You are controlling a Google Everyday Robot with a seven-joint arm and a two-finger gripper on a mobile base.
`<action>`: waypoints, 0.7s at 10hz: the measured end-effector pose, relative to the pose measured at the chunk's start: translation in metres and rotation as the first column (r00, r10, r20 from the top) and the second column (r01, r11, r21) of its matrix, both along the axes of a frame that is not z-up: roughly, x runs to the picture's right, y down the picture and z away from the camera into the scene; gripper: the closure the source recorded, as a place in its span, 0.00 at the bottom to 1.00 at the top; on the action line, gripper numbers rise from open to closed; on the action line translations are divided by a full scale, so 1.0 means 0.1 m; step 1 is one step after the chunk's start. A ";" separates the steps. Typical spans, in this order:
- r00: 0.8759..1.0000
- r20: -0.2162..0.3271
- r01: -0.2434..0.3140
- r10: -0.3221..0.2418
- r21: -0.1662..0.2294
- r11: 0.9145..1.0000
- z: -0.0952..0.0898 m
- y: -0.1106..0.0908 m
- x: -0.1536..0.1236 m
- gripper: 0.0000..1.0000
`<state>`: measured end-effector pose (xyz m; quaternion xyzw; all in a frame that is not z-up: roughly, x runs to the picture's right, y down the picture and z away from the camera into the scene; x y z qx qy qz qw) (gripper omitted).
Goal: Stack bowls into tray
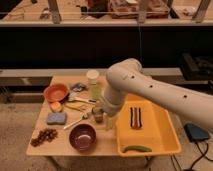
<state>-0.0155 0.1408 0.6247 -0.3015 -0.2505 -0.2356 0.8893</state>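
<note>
pincer (108,121) over bench (105,143), beside yellow tray (162,131) | grip: we cannot tell | maroon bowl (82,137), orange bowl (56,92) on bench

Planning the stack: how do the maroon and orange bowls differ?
The maroon bowl is dark and sits at the front edge of the table; the orange bowl is bright and sits farther back. The maroon bowl lies nearer the yellow tray than the orange bowl. Both stand upright, outside the tray. The gripper hangs between the maroon bowl and the tray.
</note>
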 end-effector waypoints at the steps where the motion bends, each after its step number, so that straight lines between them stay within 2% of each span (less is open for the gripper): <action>1: 0.998 0.040 0.037 -0.039 0.037 0.999 -0.01 0.18 0.00 0.35; 3: 0.993 0.085 0.075 -0.083 0.088 0.993 -0.05 0.41 0.02 0.35; 7: 0.992 0.091 0.084 -0.093 0.097 0.992 -0.06 0.44 0.01 0.35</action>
